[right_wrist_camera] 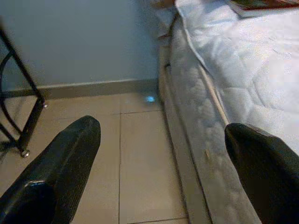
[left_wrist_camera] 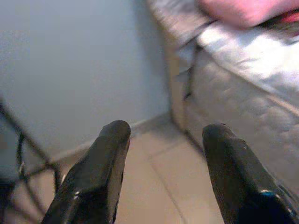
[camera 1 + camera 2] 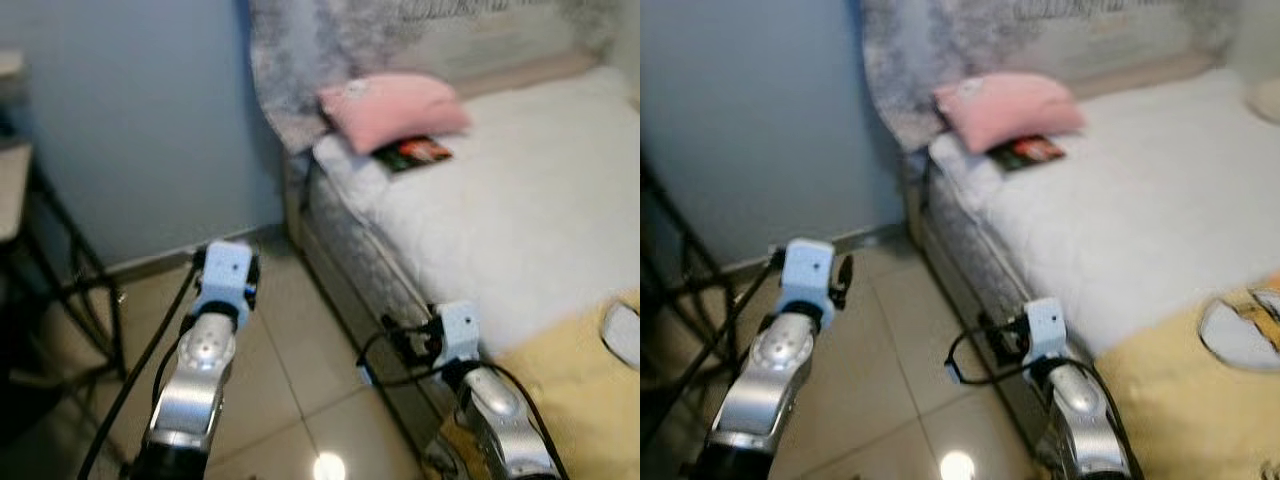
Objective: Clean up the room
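Both grippers hold nothing, their black fingers spread wide. The left gripper (image 2: 163, 158) hangs over bare beige floor tile (image 3: 270, 370), pointing toward the pale blue wall (image 3: 140, 120) and the skirting at its foot. The right gripper (image 1: 163, 158) hovers just beside the long edge of the white quilted mattress (image 3: 520, 220), above the strip of tile along the bed's side. Between the bed edge and the black metal-legged stand (image 3: 70, 280) on the robot's left lies an open lane of floor reaching to the wall. On the mattress, near the grey patterned headboard (image 3: 320, 50), a soft pink pillow (image 3: 395, 108) rests, with a dark, red-printed book (image 3: 412, 153) partly tucked under it. A yellow blanket (image 3: 560, 380) covers the near corner of the bed by the right arm.
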